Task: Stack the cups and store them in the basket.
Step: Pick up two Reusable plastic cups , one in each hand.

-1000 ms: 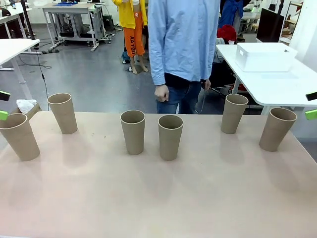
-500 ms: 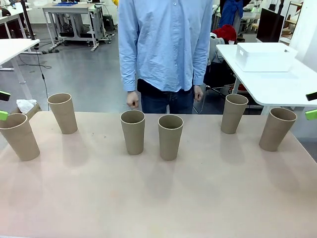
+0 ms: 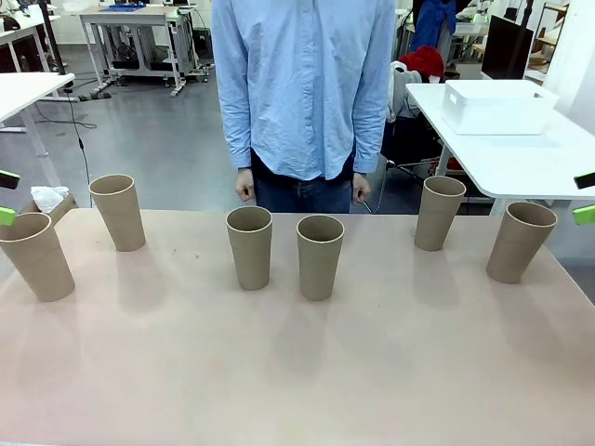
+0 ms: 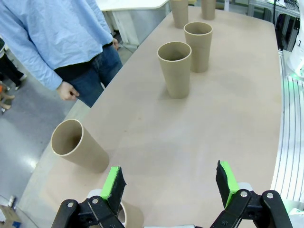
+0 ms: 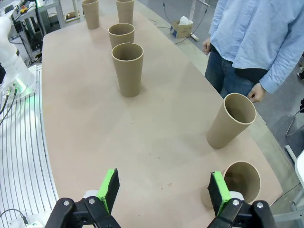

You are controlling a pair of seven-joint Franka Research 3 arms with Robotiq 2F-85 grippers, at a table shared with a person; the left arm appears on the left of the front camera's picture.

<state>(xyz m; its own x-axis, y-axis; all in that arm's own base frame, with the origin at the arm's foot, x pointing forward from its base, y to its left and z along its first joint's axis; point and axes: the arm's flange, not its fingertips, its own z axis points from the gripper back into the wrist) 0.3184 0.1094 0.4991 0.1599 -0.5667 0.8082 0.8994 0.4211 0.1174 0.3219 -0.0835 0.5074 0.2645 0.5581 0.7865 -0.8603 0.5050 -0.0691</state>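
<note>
Several brown paper cups stand upright and apart in a loose row on the table: far left (image 3: 35, 255), left (image 3: 118, 212), two in the middle (image 3: 250, 246) (image 3: 320, 255), and two on the right (image 3: 439, 213) (image 3: 521, 242). My left gripper (image 3: 4, 197) hangs open at the left edge, above the far-left cup, and is seen open (image 4: 169, 183) from its wrist with a cup (image 4: 78, 149) just ahead. My right gripper (image 3: 586, 197) is open at the right edge, beside the far-right cup (image 5: 242, 183), and holds nothing (image 5: 164, 187). The white basket (image 3: 497, 107) sits on a neighbouring table at back right.
A person in a light blue shirt (image 3: 302, 84) stands at the far edge of the table (image 3: 297, 372), hands down at the sides. Wide bare tabletop lies in front of the cups. Other white tables stand farther back.
The person has stepped from the right to the middle behind the table. Cups and both grippers have not moved.
</note>
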